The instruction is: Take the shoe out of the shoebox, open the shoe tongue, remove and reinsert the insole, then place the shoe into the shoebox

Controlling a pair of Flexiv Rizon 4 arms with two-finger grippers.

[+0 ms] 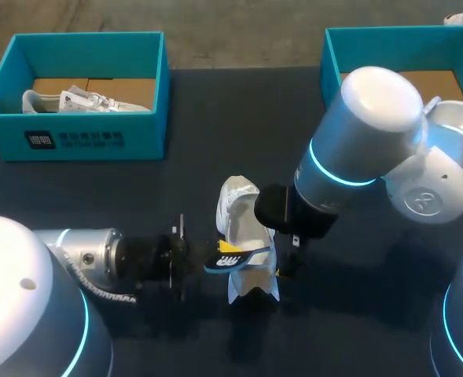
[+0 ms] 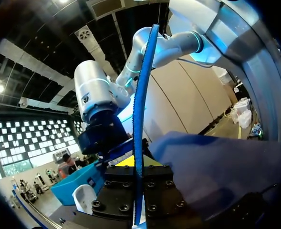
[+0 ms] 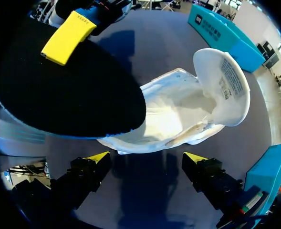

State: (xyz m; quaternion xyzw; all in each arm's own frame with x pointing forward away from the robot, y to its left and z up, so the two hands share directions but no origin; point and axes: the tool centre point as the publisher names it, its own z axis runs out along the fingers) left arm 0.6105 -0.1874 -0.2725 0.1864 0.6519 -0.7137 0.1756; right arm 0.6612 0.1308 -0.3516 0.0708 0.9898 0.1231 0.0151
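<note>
A white shoe (image 1: 243,229) lies out of its box at the middle of the dark table (image 1: 215,118), its tongue (image 1: 237,195) at the end toward the far edge. The right wrist view shows what the head view cannot: the tongue (image 3: 223,83) folded right back, printed label up, and the shoe (image 3: 169,114) open to its pale lining.

The insole (image 1: 235,259), black with a blue edge and a white logo, hangs over the shoe's near end. The left tool (image 1: 209,263), reaching in from the left, is clamped on it. In the left wrist view the insole (image 2: 139,109) appears edge-on as a thin blue strip rising from between that tool's (image 2: 138,167) finger blocks. In the right wrist view the insole (image 3: 68,90) shows its broad black face, covering the shoe's heel end.

The right tool (image 3: 147,157) hovers just short of the shoe, its yellow-tipped fingers spread wide, with bare table between them. In the head view those fingers are mostly hidden under the right arm (image 1: 357,141), which hangs just beside the shoe.

At the far left stands a teal box (image 1: 74,137) holding a second shoe (image 1: 78,100). Another teal box (image 1: 333,55) sits at the far right, partly behind the right arm.
</note>
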